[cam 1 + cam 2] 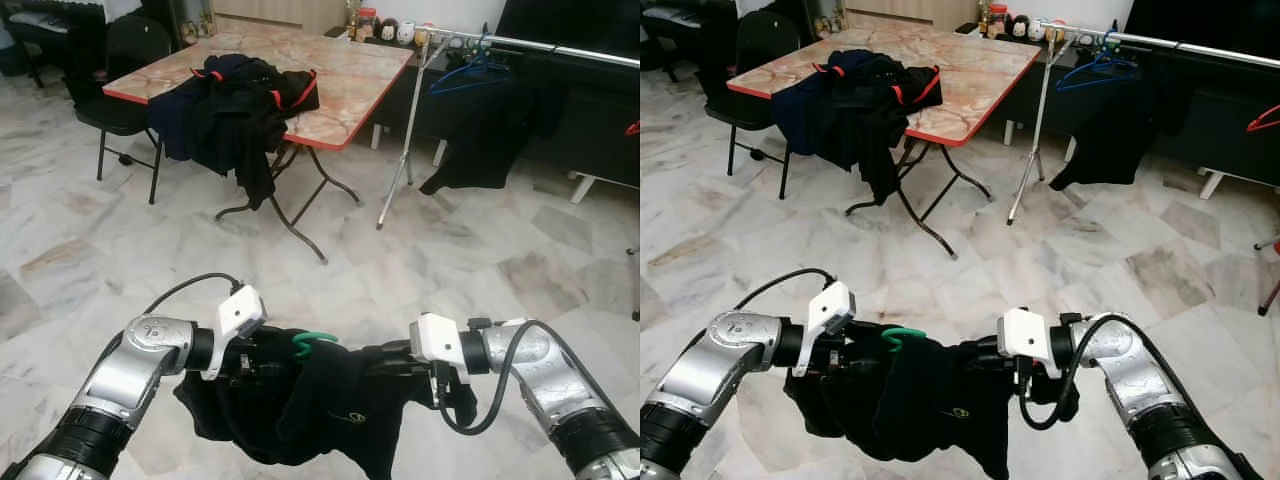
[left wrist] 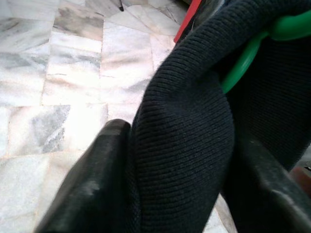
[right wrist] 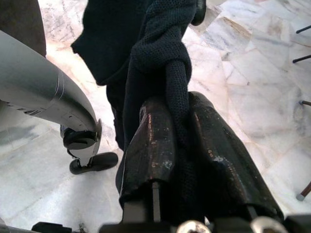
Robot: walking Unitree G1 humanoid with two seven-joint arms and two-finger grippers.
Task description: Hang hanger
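Observation:
A green hanger [image 1: 313,343] carries a black knit garment [image 1: 330,410], held low in front of me above the floor. My left gripper [image 1: 255,362] is at the garment's left shoulder; in the left wrist view its fingers [image 2: 92,184] stand open on either side of the knit cloth [image 2: 189,145] beside the green hanger [image 2: 243,63]. My right gripper [image 1: 385,362] holds the other shoulder, and its fingers [image 3: 155,150] pinch a fold of cloth [image 3: 170,63]. The clothes rail [image 1: 540,45] stands far ahead to the right.
On the rail hangs a blue hanger [image 1: 478,72] with a dark garment [image 1: 480,150]. A folding table [image 1: 350,80] with a pile of dark clothes [image 1: 245,100] stands ahead on the left, a black chair [image 1: 125,70] beside it. Marble floor [image 1: 450,260] lies between.

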